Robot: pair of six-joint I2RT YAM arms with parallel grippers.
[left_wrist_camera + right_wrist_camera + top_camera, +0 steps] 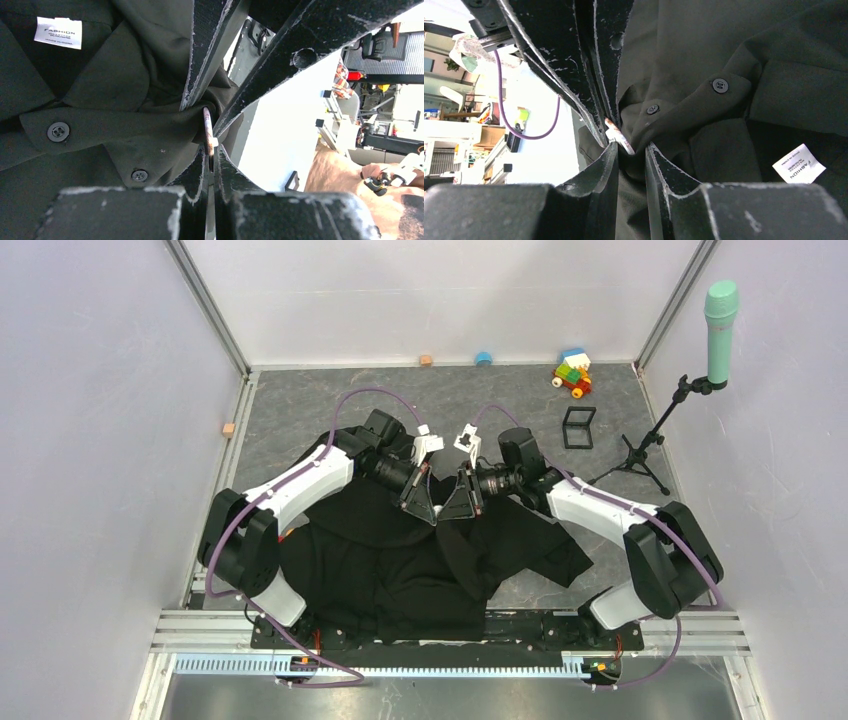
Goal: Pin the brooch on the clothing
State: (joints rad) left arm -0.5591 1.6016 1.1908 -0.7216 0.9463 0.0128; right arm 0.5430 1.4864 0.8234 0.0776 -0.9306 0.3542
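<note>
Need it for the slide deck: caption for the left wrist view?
Close-up: left gripper shut on the brooch, edge-on against a bunched fold of the black shirt, collar label in view.

White walls, mottled grey tabletop

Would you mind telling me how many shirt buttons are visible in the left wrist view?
2: the larger button on the left, the smaller button lower and to its right. Folds of the shirt may hide others.

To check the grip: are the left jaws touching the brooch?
Touching. The left wrist view shows the left gripper pinching the brooch between its shut jaws.
</note>
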